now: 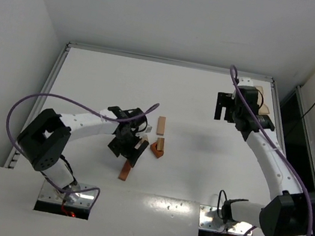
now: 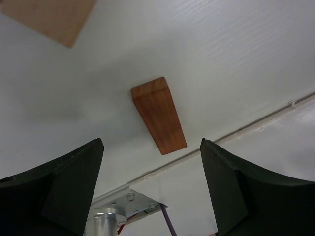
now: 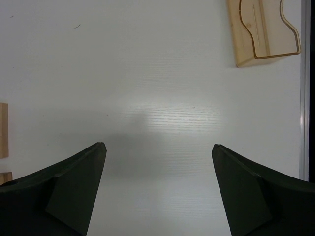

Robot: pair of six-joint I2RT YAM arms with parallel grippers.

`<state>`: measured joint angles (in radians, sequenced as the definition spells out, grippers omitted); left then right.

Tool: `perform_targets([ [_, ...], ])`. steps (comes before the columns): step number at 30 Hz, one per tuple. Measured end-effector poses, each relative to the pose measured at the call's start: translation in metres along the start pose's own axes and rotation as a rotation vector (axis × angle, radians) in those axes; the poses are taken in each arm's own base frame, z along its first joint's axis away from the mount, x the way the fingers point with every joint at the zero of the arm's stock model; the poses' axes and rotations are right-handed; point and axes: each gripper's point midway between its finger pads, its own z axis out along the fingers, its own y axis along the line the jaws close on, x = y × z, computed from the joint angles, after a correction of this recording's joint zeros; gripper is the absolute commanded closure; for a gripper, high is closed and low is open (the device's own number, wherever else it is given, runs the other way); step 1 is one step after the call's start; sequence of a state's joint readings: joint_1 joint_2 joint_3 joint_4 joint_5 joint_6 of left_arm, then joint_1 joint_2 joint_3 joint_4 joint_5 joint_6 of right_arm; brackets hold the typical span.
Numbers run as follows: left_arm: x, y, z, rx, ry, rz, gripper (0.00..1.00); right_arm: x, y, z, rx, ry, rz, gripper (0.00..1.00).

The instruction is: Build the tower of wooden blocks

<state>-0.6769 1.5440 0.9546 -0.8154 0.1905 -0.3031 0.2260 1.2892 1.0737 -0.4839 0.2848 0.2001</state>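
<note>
A reddish-orange bar (image 1: pixel 126 170) lies flat on the white table, just in front of my left gripper (image 1: pixel 129 151). In the left wrist view the bar (image 2: pixel 159 115) lies beyond the open, empty gripper (image 2: pixel 151 143). A tan block (image 2: pixel 49 17) shows at the top left of that view. A tan bar (image 1: pixel 161 125) lies near the table's middle. Below it a reddish block with a tan piece on it (image 1: pixel 158 147) sits right of the left gripper. My right gripper (image 1: pixel 225 112) hovers open and empty at the far right, over bare table (image 3: pixel 158 147).
A tan wooden piece (image 1: pixel 263 112) sits at the back right behind the right arm, and shows in the right wrist view (image 3: pixel 261 34). A tan bar's end (image 3: pixel 3 130) shows at that view's left edge. The table's raised rim (image 1: pixel 167 61) runs along the back.
</note>
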Motion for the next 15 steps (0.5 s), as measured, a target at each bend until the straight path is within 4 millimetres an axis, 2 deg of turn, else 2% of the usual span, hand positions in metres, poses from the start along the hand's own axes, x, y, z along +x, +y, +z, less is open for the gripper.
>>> perform_targets([
  [5,0.015,-0.022,0.016,0.008,0.041,-0.033,0.23,0.001,-0.008,0.002,-0.003,0.008,0.038,0.15],
  [10,0.022,-0.049,0.025,0.024,0.033,-0.047,0.35,0.002,-0.011,0.003,-0.015,0.015,0.068,0.15],
  [11,0.021,-0.05,0.026,0.017,0.027,-0.053,0.39,0.002,-0.011,0.003,-0.021,0.016,0.072,0.15],
  [15,0.016,-0.043,0.031,-0.036,-0.003,-0.098,0.39,0.004,-0.012,0.004,-0.034,0.024,0.086,0.15],
])
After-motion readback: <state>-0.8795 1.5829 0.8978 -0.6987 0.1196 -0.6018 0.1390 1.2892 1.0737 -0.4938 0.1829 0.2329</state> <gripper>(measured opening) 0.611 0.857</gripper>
